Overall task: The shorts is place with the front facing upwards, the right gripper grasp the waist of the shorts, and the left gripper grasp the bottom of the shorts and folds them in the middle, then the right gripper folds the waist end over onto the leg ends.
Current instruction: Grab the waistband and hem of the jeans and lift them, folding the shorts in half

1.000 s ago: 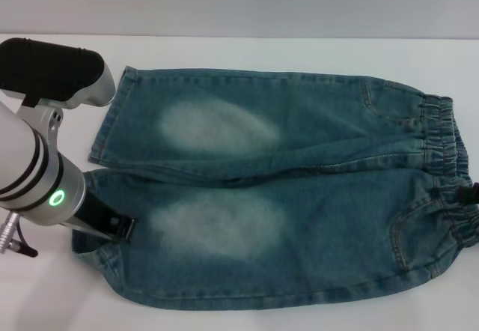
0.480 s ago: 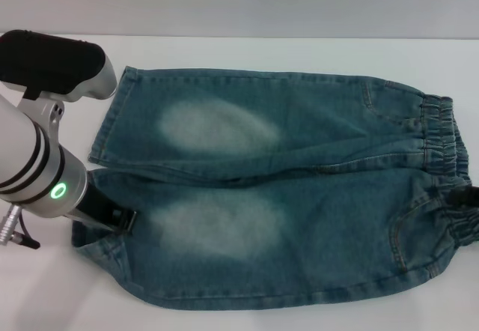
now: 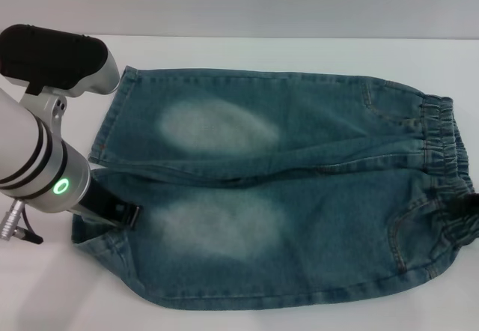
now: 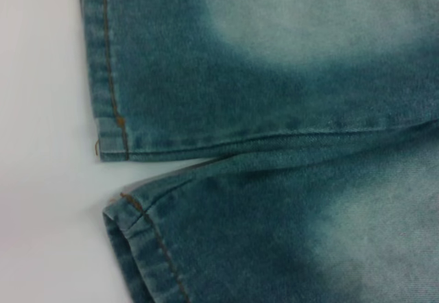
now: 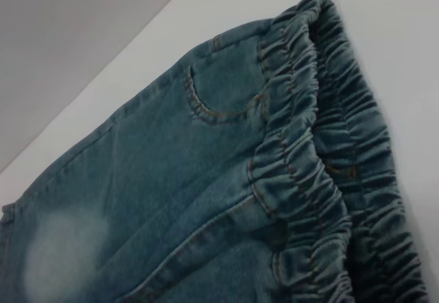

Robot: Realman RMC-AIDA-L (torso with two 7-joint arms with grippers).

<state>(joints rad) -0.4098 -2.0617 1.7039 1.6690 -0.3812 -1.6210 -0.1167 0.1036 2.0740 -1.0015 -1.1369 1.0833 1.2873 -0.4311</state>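
A: Left gripper (image 3: pixel 123 215), black claw on silver arm?
B: On the near leg's hem; finger state unreadable.
A: Shorts?
B: Long blue faded denim shorts (image 3: pixel 299 196) flat on white table (image 3: pixel 224 46), front up.
A: Right gripper (image 3: pixel 468 205)?
B: At the gathered waist; grip indiscernible.

Your left arm (image 3: pixel 34 162) enters the head view from about nine o'clock, a silver-white cylinder with black bands and a green ring light glowing near its wrist. It slants down toward four o'clock. Your left gripper (image 3: pixel 120 213) sits at the arm's tip, a black claw held low; you cannot tell from these views whether its fingers are parted. Your right gripper (image 3: pixel 470 204) shows only as a small dark sliver at the three o'clock edge of the head view, its fingers hidden.
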